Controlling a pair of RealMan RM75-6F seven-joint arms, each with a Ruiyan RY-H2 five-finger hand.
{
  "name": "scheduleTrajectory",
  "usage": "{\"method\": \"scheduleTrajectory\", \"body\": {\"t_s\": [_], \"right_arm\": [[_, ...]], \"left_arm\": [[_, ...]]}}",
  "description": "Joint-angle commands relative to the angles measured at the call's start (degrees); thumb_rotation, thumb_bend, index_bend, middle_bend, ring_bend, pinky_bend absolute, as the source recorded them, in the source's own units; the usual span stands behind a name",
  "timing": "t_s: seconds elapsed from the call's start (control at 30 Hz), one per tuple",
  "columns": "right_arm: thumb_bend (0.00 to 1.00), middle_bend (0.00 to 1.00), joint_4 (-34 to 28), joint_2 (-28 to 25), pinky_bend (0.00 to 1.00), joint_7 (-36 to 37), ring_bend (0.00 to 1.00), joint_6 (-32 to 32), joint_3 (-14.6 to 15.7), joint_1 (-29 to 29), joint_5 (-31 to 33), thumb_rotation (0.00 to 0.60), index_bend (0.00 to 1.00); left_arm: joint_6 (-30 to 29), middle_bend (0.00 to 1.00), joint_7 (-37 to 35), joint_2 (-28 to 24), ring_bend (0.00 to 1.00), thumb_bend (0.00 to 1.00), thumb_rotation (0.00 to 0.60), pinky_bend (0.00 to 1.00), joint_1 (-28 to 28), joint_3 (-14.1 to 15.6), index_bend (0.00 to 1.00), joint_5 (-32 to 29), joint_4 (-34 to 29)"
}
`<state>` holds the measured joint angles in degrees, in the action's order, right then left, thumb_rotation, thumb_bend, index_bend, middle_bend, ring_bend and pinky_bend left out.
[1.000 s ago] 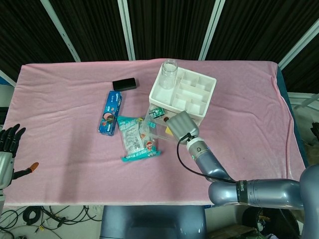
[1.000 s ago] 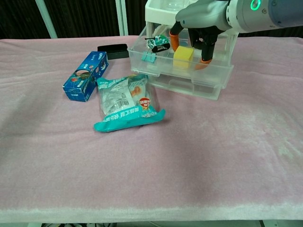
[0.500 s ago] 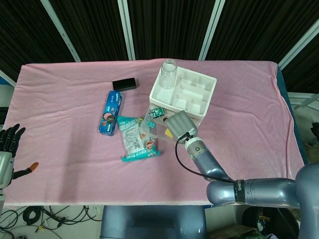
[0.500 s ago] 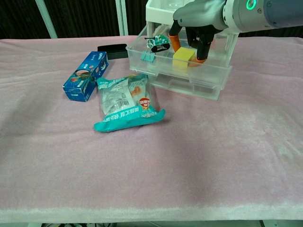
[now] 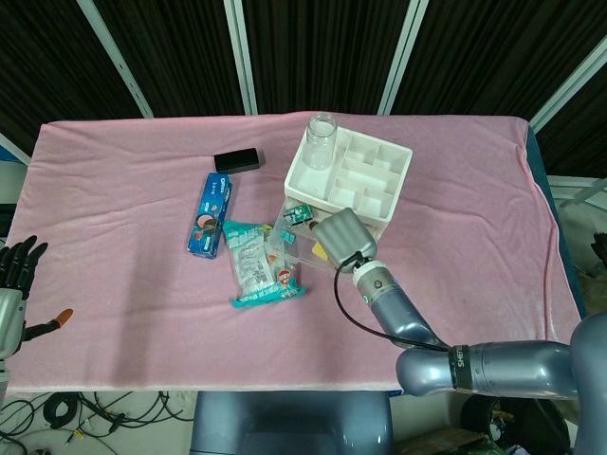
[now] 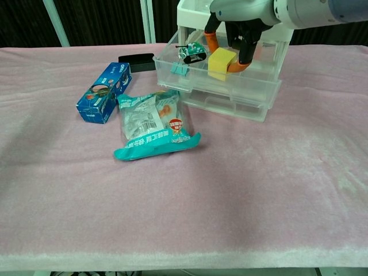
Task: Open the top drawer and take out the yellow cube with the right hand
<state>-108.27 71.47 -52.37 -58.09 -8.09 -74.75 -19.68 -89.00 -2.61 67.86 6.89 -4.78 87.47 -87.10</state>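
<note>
- The right hand (image 6: 238,23) sits over the pulled-out top drawer (image 6: 227,77) of the clear drawer unit, and it has the yellow cube (image 6: 222,60) pinched between orange-tipped fingers (image 6: 211,40); one finger is on the cube's left face, another wraps round its right side
- The cube sits up near the drawer's rim in the chest view; whether its underside touches the drawer floor, I cannot tell
- From the head view the right hand (image 5: 340,233) shows only its grey back, covering the drawer's right part; the cube is partly hidden under it there
- In the same drawer, left end: a small green-and-white toy car (image 6: 193,53), and a teal binder clip (image 6: 180,69) on the front wall
- On top of the unit, a white divided tray (image 5: 358,179) with a clear jar (image 5: 321,140) standing in its back-left corner
- The left hand (image 5: 17,284) hangs off the table's left edge, well apart from everything; fingers spread and nothing in them
- On the pink tablecloth (image 6: 230,190): a teal snack packet (image 6: 152,125) just in front of the drawers, close to the lower drawer's left corner; a blue box (image 6: 104,92) to its left, lying at an angle; a black rectangular case (image 6: 137,62) behind that, close to the unit's left side
</note>
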Motion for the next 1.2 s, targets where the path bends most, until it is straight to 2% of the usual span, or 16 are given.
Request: {"method": "scheduleTrajectory", "body": {"t_s": [0.03,0.2,0.37,0.47,0.57,0.73,0.87,1.0,1.2], "right_arm": [[0.32,0.91,-1.9,-1.7,0.88,0.1,0.96,-1.1,-0.4,0.0,-0.5,0.600,0.58],[0.32,0.91,-7.0,-6.3,0.88,0.6,0.96,-3.5,-1.3,0.6,-2.0,0.600,0.58],[0.32,0.91,-13.7,-13.0,0.88,1.6,0.96,-6.1,-1.0,3.1,-5.2,0.600,0.58],[0.32,0.91,-19.9,-20.2,0.88,3.9,0.96,-7.7,0.7,7.3,-9.3,0.600,0.58],[0.32,0.91,-21.8,-24.5,0.88,6.1,0.96,-6.9,2.5,10.8,-13.2,0.600,0.59],[0.32,0.91,-22.2,-28.6,0.88,8.9,0.96,-5.8,6.6,17.2,-21.2,0.600,0.59],[0.32,0.91,-19.4,-28.1,0.88,11.0,0.96,-4.7,10.2,22.2,-26.2,0.600,0.60],[0.32,0.91,-15.1,-24.7,0.88,13.1,0.96,-3.5,12.7,26.2,-30.0,0.600,0.60],[0.32,0.91,-9.2,-17.0,0.88,14.7,0.96,-3.1,13.4,29.5,-31.7,0.600,0.60]], "left_arm": [[0.0,0.00,0.0,0.0,0.00,0.00,0.600,0.00,0.0,0.0,0.00,0.1,0.0],[-0.1,0.00,0.1,0.0,0.00,0.00,0.600,0.00,0.0,0.1,0.00,0.3,0.0],[-0.4,0.00,0.1,-0.1,0.00,0.00,0.600,0.00,-0.1,0.2,0.00,0.6,0.0],[-0.7,0.00,0.1,-0.2,0.00,0.00,0.600,0.00,-0.2,0.4,0.00,1.1,-0.1],[-1.3,0.00,0.3,-0.1,0.00,0.00,0.600,0.00,-0.4,0.6,0.00,1.8,0.1],[-2.2,0.00,0.7,0.0,0.00,0.00,0.600,0.00,-0.6,0.8,0.00,2.7,0.2],[-2.8,0.00,0.9,0.1,0.00,0.00,0.600,0.00,-0.8,0.9,0.00,3.1,0.2],[-3.1,0.00,1.1,0.2,0.00,0.00,0.600,0.00,-0.9,1.0,0.00,3.3,0.3],[-3.0,0.00,1.2,0.3,0.00,0.00,0.600,0.00,-0.9,1.0,0.00,3.3,0.3]]}}
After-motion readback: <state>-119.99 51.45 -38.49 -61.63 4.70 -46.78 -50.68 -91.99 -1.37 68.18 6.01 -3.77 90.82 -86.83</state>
